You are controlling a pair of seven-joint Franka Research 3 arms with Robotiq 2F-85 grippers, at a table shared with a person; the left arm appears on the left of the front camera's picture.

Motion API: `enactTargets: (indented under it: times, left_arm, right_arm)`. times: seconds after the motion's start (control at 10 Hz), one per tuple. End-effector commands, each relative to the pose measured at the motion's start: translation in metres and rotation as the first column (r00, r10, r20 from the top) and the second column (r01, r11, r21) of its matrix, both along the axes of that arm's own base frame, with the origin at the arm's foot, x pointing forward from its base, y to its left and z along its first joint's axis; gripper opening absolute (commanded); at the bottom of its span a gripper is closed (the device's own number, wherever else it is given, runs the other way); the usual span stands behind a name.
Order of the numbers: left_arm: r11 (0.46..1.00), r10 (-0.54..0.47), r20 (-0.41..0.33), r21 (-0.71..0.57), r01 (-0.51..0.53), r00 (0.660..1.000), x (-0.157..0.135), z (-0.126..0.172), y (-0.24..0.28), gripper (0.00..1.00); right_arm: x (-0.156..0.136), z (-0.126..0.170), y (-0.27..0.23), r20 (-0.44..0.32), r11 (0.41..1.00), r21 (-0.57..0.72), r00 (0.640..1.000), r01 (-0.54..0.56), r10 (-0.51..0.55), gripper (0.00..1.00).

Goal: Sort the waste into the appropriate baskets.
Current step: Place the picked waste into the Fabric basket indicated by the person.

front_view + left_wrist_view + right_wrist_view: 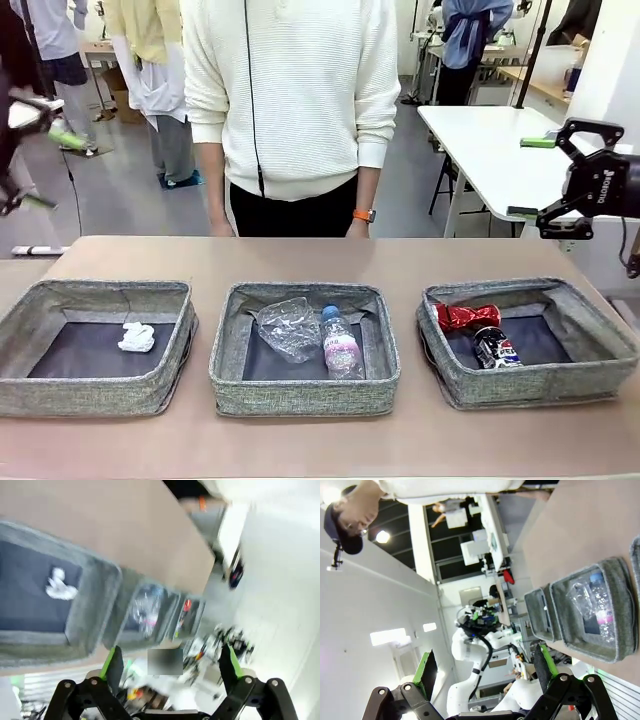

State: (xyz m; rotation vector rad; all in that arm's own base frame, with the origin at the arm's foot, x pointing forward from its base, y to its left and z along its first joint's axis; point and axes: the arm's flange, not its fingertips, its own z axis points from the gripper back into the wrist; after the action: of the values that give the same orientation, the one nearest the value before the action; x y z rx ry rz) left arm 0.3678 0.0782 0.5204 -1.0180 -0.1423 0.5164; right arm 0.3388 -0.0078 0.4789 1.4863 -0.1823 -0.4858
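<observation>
Three grey woven baskets stand in a row on the brown table. In the left basket (60, 300) lies a small white paper wad (137, 338). The middle basket (300, 395) holds a clear plastic container (288, 325) and a clear bottle (340, 342) with a pink label and blue cap. A red can (468, 316) and a dark blue Pepsi can (495, 348) lie in the right basket (590, 310). My right gripper (530, 178) hangs open and empty high above the table's far right. My left gripper (170, 662) is open and empty, high over the left basket (95, 605) and paper wad (60, 586).
A person in a white sweater (290, 90) with an orange wristband (362, 215) stands at the far edge. A white table (490, 150) stands behind at the right. Bare tabletop (300, 260) runs between the baskets and the person. The left arm (470, 650) shows in the right wrist view.
</observation>
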Motion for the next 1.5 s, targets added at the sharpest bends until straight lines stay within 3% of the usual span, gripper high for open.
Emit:
enactTargets:
  times: [0.0,1.4]
  left_arm:
    - [0.989,-0.143,-0.004,0.039,0.143,0.99,0.0076,0.0328,-0.0369,1.0]
    - [0.989,-0.143,-0.004,0.039,0.143,0.99,0.0076,0.0328,-0.0369,1.0]
  right_arm:
    - [-0.0034,0.0033,-0.0014,-0.016,1.0,0.005,1.0,-0.006,0.006,1.0]
    - [-0.0034,0.0033,-0.0014,-0.016,1.0,0.005,1.0,-0.006,0.006,1.0]
